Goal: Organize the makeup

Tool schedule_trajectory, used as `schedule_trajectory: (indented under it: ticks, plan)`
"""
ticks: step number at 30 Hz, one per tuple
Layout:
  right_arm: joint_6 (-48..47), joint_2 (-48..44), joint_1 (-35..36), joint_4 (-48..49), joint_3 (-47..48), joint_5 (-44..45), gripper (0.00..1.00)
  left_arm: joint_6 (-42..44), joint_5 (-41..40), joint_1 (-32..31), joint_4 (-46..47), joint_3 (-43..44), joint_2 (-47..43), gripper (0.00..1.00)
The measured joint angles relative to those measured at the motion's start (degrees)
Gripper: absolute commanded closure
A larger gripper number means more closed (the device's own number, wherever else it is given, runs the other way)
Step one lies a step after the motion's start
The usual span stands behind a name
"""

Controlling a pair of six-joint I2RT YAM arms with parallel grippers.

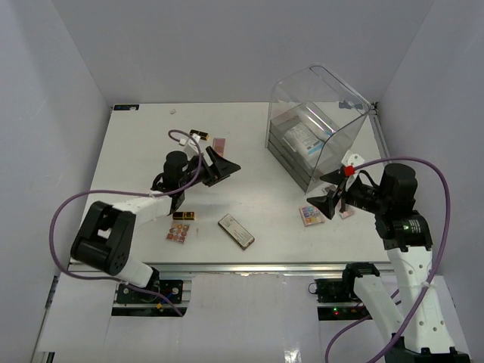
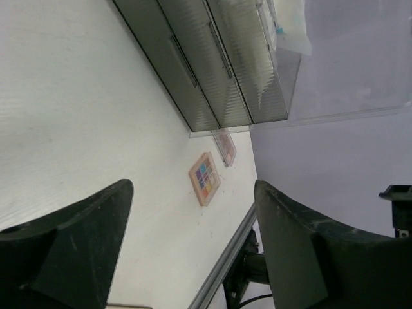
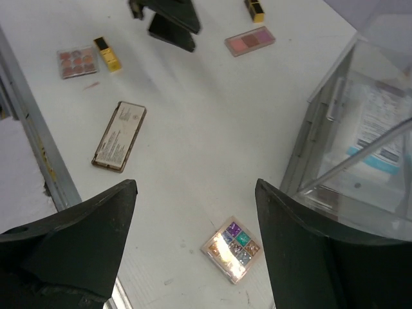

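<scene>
1. The makeup lies scattered on the white table. There is a square multicolour palette with glittery pans and a long compact with a pale printed face and brown rim. There is also a brown-toned palette, a gold lipstick, a pink blush palette and a second lipstick.
2. A white packet with blue print sits inside the clear acrylic drawer box.
3. The left arm reaches forward and inward over the table, with the left gripper pointing toward the drawer box.
   - The blush palette and second lipstick lie just beyond it.
   - The gold lipstick and brown-toned palette lie behind it, toward its base.
4. The right arm bends inward, with the right gripper held above the table just in front of the drawer box.
   - The multicolour palette lies directly below, between its fingers in the wrist view.
   - The long compact lies well off toward the other arm.
5. The left gripper's fingers are spread wide and hold and touch nothing.
6. The right gripper's fingers are also spread wide, empty and clear of the palette.
</scene>
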Motion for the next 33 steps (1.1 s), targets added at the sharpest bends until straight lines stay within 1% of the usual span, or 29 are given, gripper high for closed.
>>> schedule_trajectory:
  ticks: [1, 4, 9, 11, 14, 16, 21, 25, 33]
  plan:
    - [-1.26, -0.07, 0.03, 0.35, -1.42, -2.08, 0.25, -0.64, 0.19, -1.23, 0.59, 1.8, 2.86, 0.21]
    - [-3.35, 1.25, -0.08, 1.39, -4.93, -6.07, 0.26, -3.63, 0.57, -4.51, 3.54, 6.97, 11.09, 0.26]
    - [-4.22, 2.77, -1.72, 3.67, -8.2, -10.56, 0.24, -8.34, 0.81, -7.6, 7.77, 14.92, 21.82, 0.28]
    - [-4.18, 2.7, -4.14, 4.67, -8.5, -12.54, 0.24, -9.66, 0.67, -8.54, 8.33, 19.28, 25.82, 0.3]
    - [-4.03, 2.79, -9.64, 6.27, -8.8, -15.92, 0.24, -11.31, -0.09, -9.69, 9.18, 25.99, 31.25, 0.33]
    - [-3.86, 2.99, -13.37, 7.21, -9.44, -18.68, 0.24, -12.16, -0.57, -10.32, 9.7, 28.84, 33.63, 0.34]
    - [-3.28, 3.53, -20.88, 8.93, -11.64, -24.27, 0.24, -13.58, -2.04, -11.35, 9.78, 35.05, 38.62, 0.42]
    - [-2.98, 3.29, -22.38, 9.35, -12.79, -26.45, 0.24, -14.57, -2.87, -11.68, 9.85, 39.44, 42.17, 0.48]
    - [-2.66, 2.65, -23.93, 10.31, -13.1, -28.7, 0.24, -16.42, -3.04, -11.89, 9.53, 44.88, 46.7, 0.65]
